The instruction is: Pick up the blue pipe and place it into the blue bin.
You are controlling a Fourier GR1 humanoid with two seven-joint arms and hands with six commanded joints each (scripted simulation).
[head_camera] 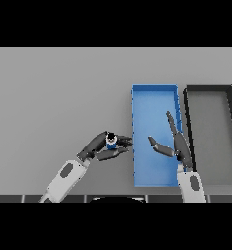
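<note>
Now left hand [99,148] grips blue pipe [111,142].

Two white-and-grey arms, dark hands
Each white forearm carries a grey oval patch; left hand [97,146] and right hand [179,146] have slim dark-grey fingers.

Table [54,93]: flat mid-grey, unpatterned.

Bin [154,89], 3 o'clock of centre: bright blue walls, slightly lighter blue floor.

Tray [209,88], at the bin's 3 o'clock: black rim, grey floor.

Pipe [111,142], near 6 o'clock of centre: blue body, pale whitish top end.

Left hand [99,146] and right hand [175,144]: dark grey to black fingers.

Arms behind both hands: white shells with grey patches.
</note>
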